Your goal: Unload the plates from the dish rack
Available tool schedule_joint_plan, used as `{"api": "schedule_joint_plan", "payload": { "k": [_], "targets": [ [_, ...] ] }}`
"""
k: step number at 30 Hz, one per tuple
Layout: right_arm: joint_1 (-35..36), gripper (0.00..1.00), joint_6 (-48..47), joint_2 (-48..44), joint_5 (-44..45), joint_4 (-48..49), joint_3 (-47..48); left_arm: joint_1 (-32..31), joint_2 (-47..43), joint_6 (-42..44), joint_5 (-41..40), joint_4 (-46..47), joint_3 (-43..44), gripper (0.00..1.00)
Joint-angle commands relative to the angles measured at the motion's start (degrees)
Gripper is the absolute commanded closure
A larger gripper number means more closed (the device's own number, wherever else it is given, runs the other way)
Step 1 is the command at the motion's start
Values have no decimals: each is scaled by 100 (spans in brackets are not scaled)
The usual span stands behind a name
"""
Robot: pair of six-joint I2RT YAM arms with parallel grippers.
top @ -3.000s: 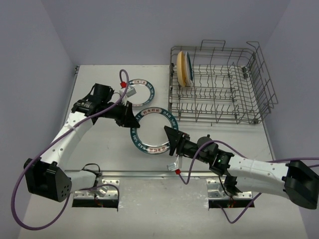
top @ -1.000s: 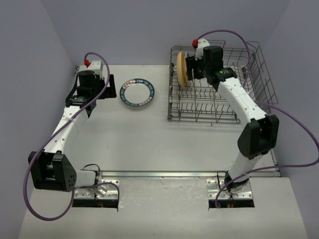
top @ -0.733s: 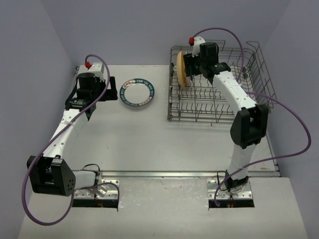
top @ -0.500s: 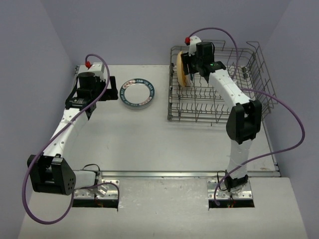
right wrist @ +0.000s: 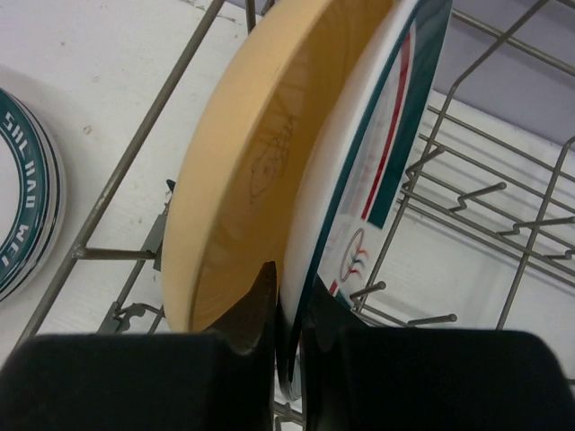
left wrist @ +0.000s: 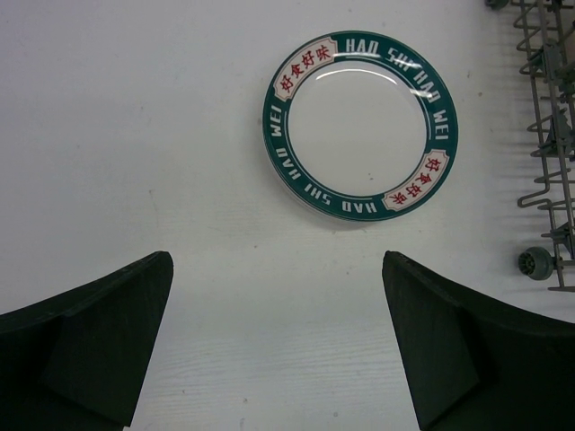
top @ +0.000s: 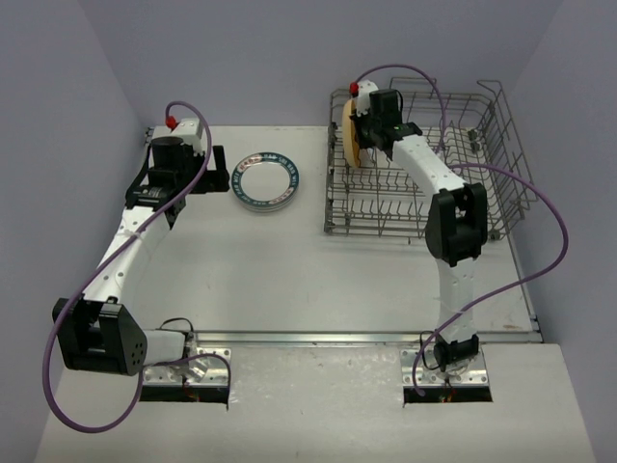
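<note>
Right fingers now clamp the white plate; left fingers have opened.

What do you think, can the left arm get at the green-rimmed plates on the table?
Probably yes. The left gripper hangs open just short of the green-rimmed plates, with only bare table between it and them; nothing looks in the way.

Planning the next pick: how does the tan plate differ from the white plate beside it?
The tan plate has a faint line drawing on its face; the white plate has a teal rim band with red markings. The right gripper pinches the white plate's rim; the tan plate is not gripped. Both stand on edge in the dish rack.
</note>
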Motion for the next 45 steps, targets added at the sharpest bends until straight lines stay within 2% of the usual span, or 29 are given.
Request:
{"api": "schedule_joint_plan", "payload": {
  "k": [1, 10, 13, 17, 18, 20, 22, 24, 27, 28, 30, 33, 38, 45],
  "targets": [
    [-89, 99, -3, -226, -55, 150, 317, -38, -15, -108, 155, 58, 328, 0],
    [-290, 100, 1119, -1494, -1498, -108, 376, -38, 13, -300, 527, -33, 537, 0],
    [-555, 100, 1709, -1848, -1946, -108, 519, -38, -55, -303, 611, -31, 535, 0],
    [-1147, 100, 2741, -2167, -3231, -67, 662, -24, -157, -285, 916, -67, 592, 0],
    [-1278, 100, 2863, -2254, -3549, -47, 637, -13, -191, -287, 1073, -94, 619, 0],
    [-1319, 100, 2501, -2576, -3925, -84, 498, 75, -304, -312, 1487, -142, 704, 0],
    [-1241, 100, 1973, -2982, -4159, -166, 147, 144, -395, -372, 2052, -208, 798, 0],
    [-1103, 100, 842, -3476, -4060, -218, -626, 203, -437, -445, 2809, -297, 912, 0],
    [-573, 100, -1271, -4799, -3244, 47, -2229, 208, -456, -652, 4377, -493, 1002, 1],
    [-388, 100, -1773, -5148, -3100, 192, -2354, 208, -463, -722, 4645, -496, 1000, 1],
    [349, 100, -3323, -6223, -2457, 577, -3988, 208, -626, -827, 5085, -513, 965, 2],
    [1259, 100, -4806, -7192, -1463, 985, -5289, 208, -755, -789, 5358, -590, 916, 1],
    [1938, 100, -6611, -8098, -611, 1707, -6730, 105, -658, -663, 5690, -832, 791, 3],
    [2380, 100, -9146, -8940, -733, 3043, -8534, -596, -444, -284, 5200, -1251, 812, 10]
  ]
}}
